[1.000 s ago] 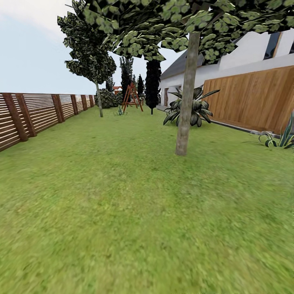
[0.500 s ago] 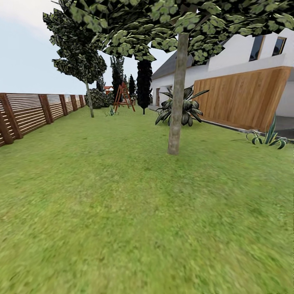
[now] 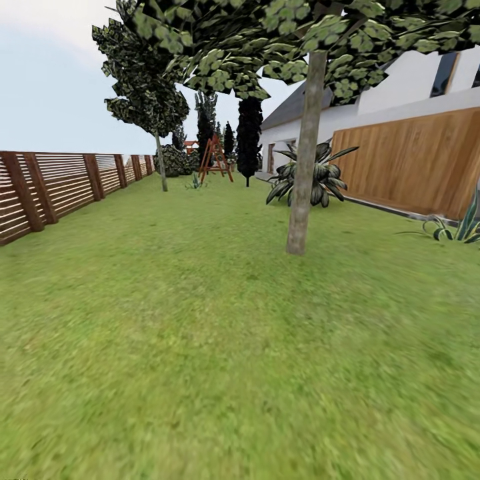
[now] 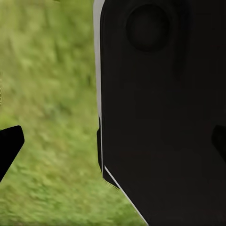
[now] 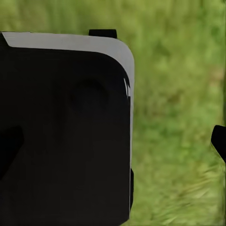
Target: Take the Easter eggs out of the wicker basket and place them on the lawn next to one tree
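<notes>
The lawn (image 3: pixel 200 333) stretches ahead as wide green grass. A tree (image 3: pixel 303 160) with a pale straight trunk and a dark leafy crown stands ahead to the right, a few metres off. A second tree (image 3: pixel 160 167) rises farther back near the fence. The Easter eggs and the wicker basket are out of view. In the left wrist view my left gripper (image 4: pixel 113 143) is open, its dark fingertips (image 4: pixel 10 146) wide apart over grass, with a black part of the robot behind. My right gripper (image 5: pixel 113 141) is open too, above grass.
A brown slatted fence (image 3: pixel 60 183) runs along the left. A white house with a wooden wall (image 3: pixel 413 167) borders the right. A spiky plant (image 3: pixel 313 177) sits behind the near trunk and another (image 3: pixel 460 230) at the right edge. An orange swing frame (image 3: pixel 215 159) stands far back.
The whole picture slid left half a second ago and has come back, so the camera swung right and then left again. Nothing on the lawn has moved.
</notes>
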You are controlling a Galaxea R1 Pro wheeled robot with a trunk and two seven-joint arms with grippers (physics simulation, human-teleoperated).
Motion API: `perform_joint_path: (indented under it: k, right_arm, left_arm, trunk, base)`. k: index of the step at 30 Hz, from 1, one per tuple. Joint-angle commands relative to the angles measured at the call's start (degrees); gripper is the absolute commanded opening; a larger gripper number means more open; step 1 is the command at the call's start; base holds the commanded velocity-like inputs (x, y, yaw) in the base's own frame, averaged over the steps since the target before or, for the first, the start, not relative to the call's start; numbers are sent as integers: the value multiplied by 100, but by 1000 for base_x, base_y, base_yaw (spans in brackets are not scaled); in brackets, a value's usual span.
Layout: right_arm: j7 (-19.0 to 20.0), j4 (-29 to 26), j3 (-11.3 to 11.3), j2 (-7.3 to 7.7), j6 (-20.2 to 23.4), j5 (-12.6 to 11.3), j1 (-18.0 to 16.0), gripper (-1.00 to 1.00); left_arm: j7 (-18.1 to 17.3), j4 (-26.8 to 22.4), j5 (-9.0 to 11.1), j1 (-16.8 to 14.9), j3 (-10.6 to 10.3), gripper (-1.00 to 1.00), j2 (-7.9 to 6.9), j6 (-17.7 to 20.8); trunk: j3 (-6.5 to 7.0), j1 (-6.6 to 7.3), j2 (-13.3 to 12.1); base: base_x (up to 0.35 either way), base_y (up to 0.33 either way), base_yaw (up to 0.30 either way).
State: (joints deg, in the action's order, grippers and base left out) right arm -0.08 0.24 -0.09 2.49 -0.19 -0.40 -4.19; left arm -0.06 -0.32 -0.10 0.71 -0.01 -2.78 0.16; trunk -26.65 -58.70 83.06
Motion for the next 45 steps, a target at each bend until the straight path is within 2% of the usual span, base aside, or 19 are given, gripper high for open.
perform_joint_path:
  k: [1, 7, 17, 35, 45]
  right_arm:
    - [-1, 2, 0, 3, -1, -4, -3, 100]
    - [-9, 2, 12, 3, 0, 22, -3, 100]
    - [0, 2, 18, 6, -7, 35, -3, 100]
    - [-1, 3, 22, 6, -1, 48, -3, 100]
    - [8, 3, 26, 6, 1, 57, -3, 100]
  left_arm:
    - [0, -3, 0, 0, 0, 100, -2, 5]
    - [-2, -3, -4, 0, 1, 100, -4, 10]
    - [-1, -3, 1, 0, 10, 100, -4, 19]
    - [6, -3, 9, 0, 18, 100, -12, 19]
    - [5, -3, 7, 0, 19, 100, -12, 19]
  trunk:
    - [-4, -3, 2]
    - [-4, -3, 2]
    - [-4, -3, 2]
    - [-4, -3, 2]
    - [-4, -3, 2]
  base:
    - [315, 0, 252]
    - [326, 0, 244]
    - [330, 0, 80]
    - [330, 0, 244]
    - [330, 0, 33]
